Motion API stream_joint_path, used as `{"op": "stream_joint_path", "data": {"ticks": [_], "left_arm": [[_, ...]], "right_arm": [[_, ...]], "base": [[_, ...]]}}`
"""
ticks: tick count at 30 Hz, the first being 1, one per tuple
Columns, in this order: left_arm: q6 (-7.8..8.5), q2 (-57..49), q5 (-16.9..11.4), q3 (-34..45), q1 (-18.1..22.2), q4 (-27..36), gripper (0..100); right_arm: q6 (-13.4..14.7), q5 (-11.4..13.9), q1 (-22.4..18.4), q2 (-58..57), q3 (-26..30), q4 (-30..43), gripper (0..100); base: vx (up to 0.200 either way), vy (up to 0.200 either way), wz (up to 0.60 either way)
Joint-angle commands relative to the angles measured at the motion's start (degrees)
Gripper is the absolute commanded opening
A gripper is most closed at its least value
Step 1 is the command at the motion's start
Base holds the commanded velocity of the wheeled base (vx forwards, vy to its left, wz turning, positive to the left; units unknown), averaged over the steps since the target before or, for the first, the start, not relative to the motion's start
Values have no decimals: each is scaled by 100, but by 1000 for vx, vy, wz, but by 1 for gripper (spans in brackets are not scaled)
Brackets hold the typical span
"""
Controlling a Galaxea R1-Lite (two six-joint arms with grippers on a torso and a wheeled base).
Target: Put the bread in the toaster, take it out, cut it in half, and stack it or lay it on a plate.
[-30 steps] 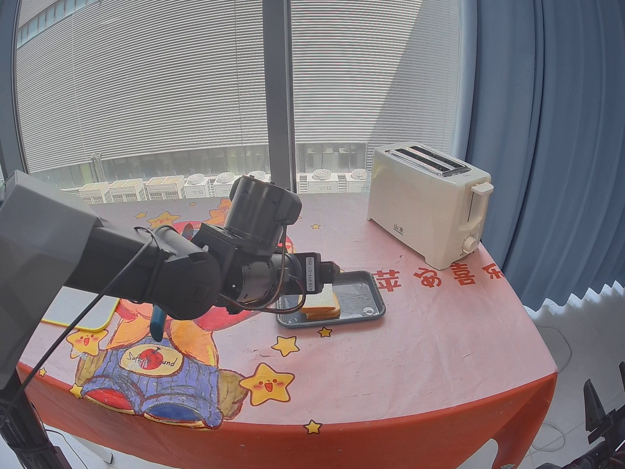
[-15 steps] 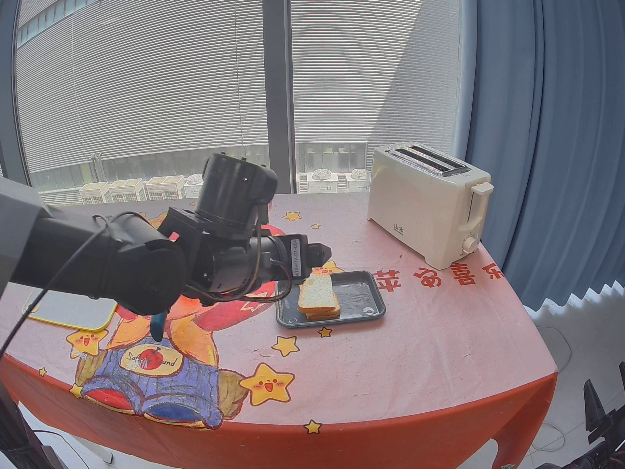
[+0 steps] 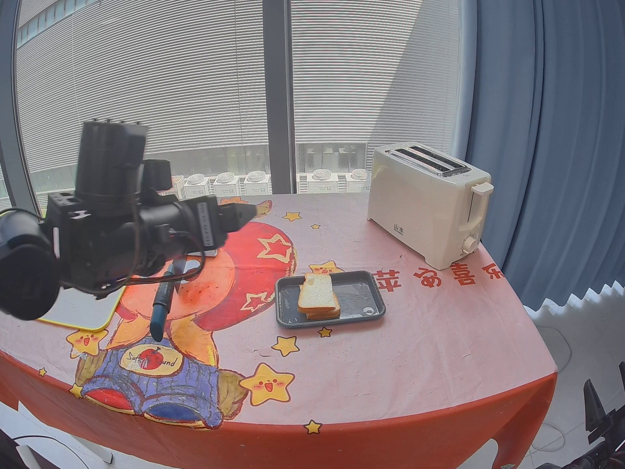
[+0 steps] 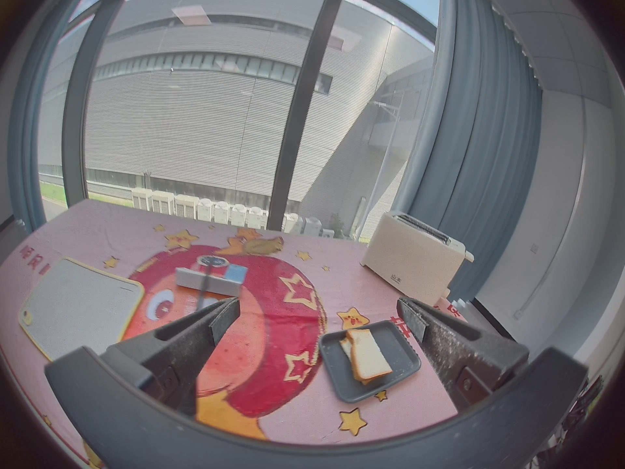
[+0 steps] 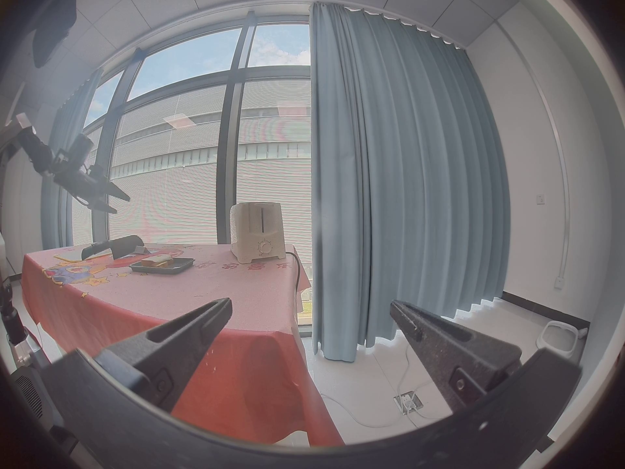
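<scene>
Grey tray [image 3: 366, 302] holds stacked bread [image 3: 318, 294]; left gripper [image 4: 317, 309] released; right gripper [image 5: 311, 306] released

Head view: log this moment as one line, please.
left pincer: open, empty, above table, left of tray | right pincer: open, away from table | bread: stacked on tray | toaster: nothing sticking out

A tall window with a dark metal frame [image 3: 277, 79] fills the far side. Through it a grey ribbed building facade [image 3: 143, 66] stands in bright daylight. A long grey-blue pleated curtain [image 3: 547, 131] hangs at the right. The rectangular table with a pink and red cartoon tablecloth [image 3: 423, 359] stands near. Beyond the curtain are a plain white wall [image 5: 553, 164] and a pale floor [image 5: 364, 372].
</scene>
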Motion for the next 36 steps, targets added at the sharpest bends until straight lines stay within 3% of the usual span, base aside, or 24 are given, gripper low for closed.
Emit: {"op": "stream_joint_path", "data": {"ticks": [1,7,9,10,14,21,22,24,31,36], "left_arm": [[388,-1404,59,1149,576,-672,100],[625,-1650,59,2037,875,-1806,100],[669,-1650,67,2090,910,-1920,100],[818,-1642,67,2248,1033,-2175,100],[1135,-1677,76,2555,1314,-2394,100],[1434,-1949,59,2951,1692,-2561,100],[1592,-2046,67,3065,1798,-2561,100],[1697,-2266,67,3135,1894,-2553,100],[1724,-2775,67,3285,2316,-2518,100],[1829,-2995,67,3522,2492,-2544,100]], "right_arm": [[0,2,0,-4,92,0,100],[0,2,-9,-4,92,0,100],[0,2,0,-4,92,0,100],[0,2,0,-4,92,0,100],[0,2,0,-4,92,0,100],[0,2,0,-4,92,0,100],[0,2,0,-4,92,0,100],[0,2,0,4,92,0,100],[0,2,0,4,92,0,100],[0,2,0,4,92,0,100]], "base": [[0,0,0],[0,0,0],[0,0,0],[0,0,0],[0,0,0],[0,0,0],[0,0,0],[0,0,0],[0,0,0],[0,0,0]]}}
